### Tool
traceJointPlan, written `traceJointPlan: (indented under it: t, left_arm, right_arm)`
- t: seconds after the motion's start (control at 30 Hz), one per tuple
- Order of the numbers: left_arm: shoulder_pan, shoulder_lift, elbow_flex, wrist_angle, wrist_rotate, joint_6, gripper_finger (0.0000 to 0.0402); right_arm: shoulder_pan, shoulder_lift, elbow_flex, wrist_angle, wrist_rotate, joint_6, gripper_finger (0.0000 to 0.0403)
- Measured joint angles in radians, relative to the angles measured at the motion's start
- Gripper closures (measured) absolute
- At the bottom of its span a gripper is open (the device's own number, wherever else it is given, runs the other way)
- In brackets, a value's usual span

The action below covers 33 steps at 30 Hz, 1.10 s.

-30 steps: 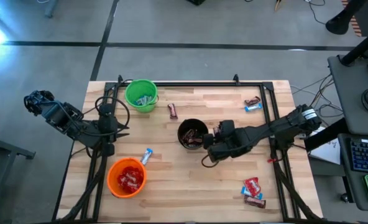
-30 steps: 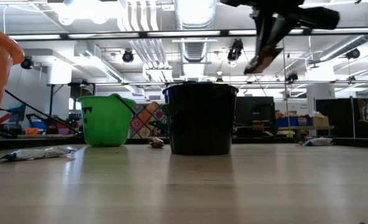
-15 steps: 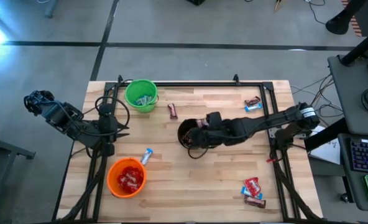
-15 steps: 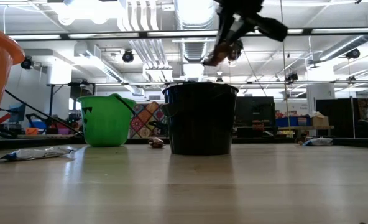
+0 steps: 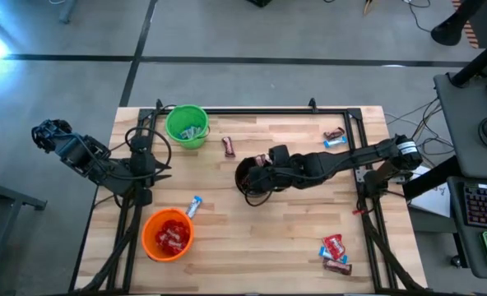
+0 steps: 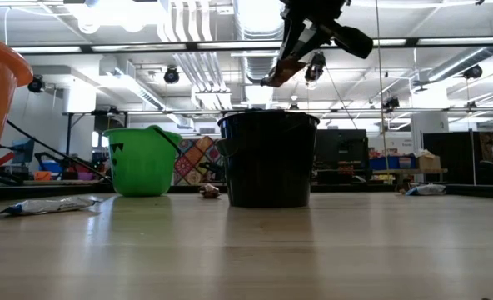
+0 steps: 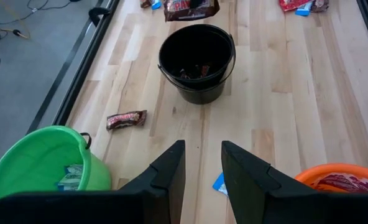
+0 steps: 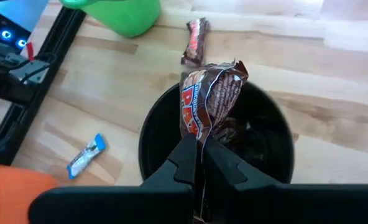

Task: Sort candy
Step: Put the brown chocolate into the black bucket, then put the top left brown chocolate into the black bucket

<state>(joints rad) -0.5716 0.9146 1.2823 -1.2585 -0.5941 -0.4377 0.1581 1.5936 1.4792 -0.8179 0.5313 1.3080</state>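
Since a second ago, your right tool [image 5: 261,161] has swung from beside the black cup [image 5: 247,182] to over its rim, carrying a brown candy bar [image 8: 210,99].
Its fingers are pinched on that bar, held above the cup's mouth. Your left tool [image 7: 203,163] waits at the counter's [image 5: 293,230] left edge, fingers parted with nothing between. Loose candy lies on the counter: one brown bar [image 5: 229,146] near the green cup [image 5: 187,126], a blue one [image 5: 195,205] beside the orange cup [image 5: 168,235], and more at the right side [image 5: 335,252].

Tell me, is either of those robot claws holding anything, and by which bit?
Yes. The right gripper pinches a dark brown wrapped candy bar by one end of its wrapper, above the black cup. The left gripper holds nothing.
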Motion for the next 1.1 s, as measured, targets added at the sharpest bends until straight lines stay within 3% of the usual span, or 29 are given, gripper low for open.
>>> traceJointPlan:
  t: [0.7,1.1]
  left_arm:
    - [0.0,0.005,0.0,0.001,-0.001,-0.008,0.0315]
    - [0.0,0.008,0.0,0.001,-0.001,-0.008,0.0315]
  right_arm:
    - [-0.002,0.104,-0.018,0.125,-0.068,-0.055,0.0389]
    - [-0.002,0.104,-0.018,0.128,-0.068,-0.078,0.0301]
